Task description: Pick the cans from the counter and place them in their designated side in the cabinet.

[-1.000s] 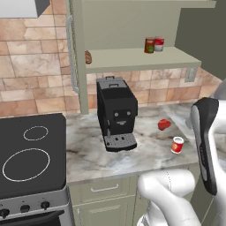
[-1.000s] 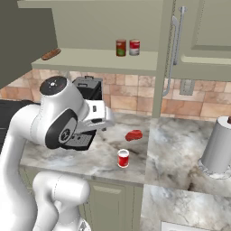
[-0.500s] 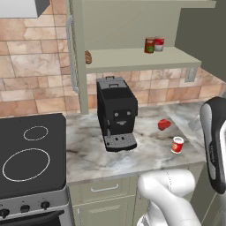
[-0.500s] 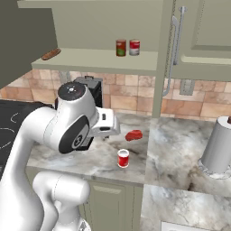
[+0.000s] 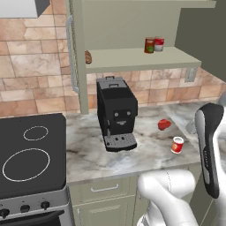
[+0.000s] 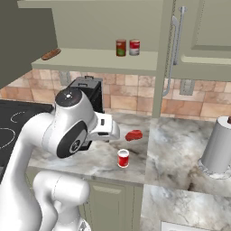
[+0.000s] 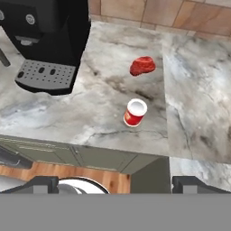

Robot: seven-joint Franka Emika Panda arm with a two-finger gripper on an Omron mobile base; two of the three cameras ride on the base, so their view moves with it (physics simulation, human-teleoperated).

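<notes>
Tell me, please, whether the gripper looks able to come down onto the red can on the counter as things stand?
Probably yes. The red can stands upright and alone on the counter, apart from the red lump and coffee machine, with nothing above it in the hand view.

a home kitchen (rendered): beside the black coffee machine [image 5: 116,113] lie a glass stovetop [image 5: 30,153], marbled counter [image 5: 145,148] below, brick backsplash [image 5: 31,73] behind, sage cabinet [image 6: 106,61] above.
</notes>
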